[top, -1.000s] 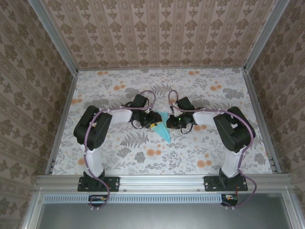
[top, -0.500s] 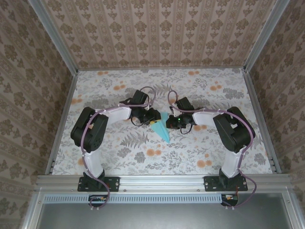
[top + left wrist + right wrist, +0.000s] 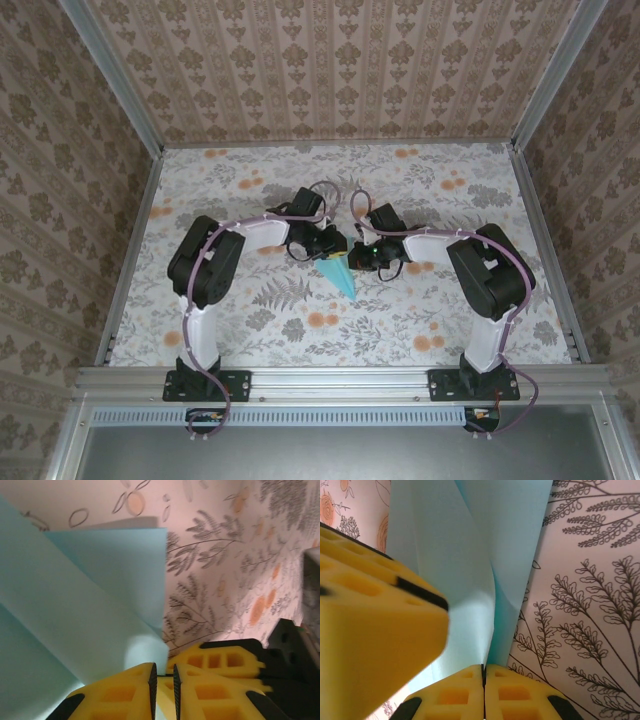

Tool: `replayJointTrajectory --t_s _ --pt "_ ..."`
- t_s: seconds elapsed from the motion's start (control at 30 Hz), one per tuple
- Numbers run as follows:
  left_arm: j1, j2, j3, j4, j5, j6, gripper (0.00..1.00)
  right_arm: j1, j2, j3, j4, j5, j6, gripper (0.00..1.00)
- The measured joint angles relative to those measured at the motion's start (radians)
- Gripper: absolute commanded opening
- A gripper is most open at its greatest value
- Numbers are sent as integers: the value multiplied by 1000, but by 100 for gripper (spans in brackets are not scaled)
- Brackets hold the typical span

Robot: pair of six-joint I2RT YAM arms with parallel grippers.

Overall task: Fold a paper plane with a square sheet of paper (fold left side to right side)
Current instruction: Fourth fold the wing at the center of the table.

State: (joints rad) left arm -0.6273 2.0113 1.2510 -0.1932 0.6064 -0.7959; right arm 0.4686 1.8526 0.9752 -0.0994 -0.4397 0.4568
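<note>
- Left gripper (image 3: 333,251) has moved right onto the paper plane (image 3: 342,279), jaws narrowed nearly together; a pinch cannot be told.
- Right gripper (image 3: 359,257) stays pressed together, pinching its right edge.
- Paper plane lies mid-table (image 3: 250,330), tip near.

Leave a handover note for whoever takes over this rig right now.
Right tool: shut on the cyan-blue paper dart at its fold.
Left tool: jaws nearly closed at the dart's edge; grip unclear.
Dart is mid-table over the floral tabletop, between both tools, tip toward the arm bases.
Done: narrow pointed shape. Left: probably press the left-to-right fold flat, then release.
</note>
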Motion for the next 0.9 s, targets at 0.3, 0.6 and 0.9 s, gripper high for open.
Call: replayJointTrajectory --t_s 0.3,0.6,0.9 --pt "0 10 -2 -6 -10 4 19 5 0 8 -14 11 -13 7" --pt "9 10 -34 -6 -26 8 19 7 0 10 -17 14 -17 8" --pt "12 10 -43 7 -22 11 19 7 -3 14 -26 10 -11 22"
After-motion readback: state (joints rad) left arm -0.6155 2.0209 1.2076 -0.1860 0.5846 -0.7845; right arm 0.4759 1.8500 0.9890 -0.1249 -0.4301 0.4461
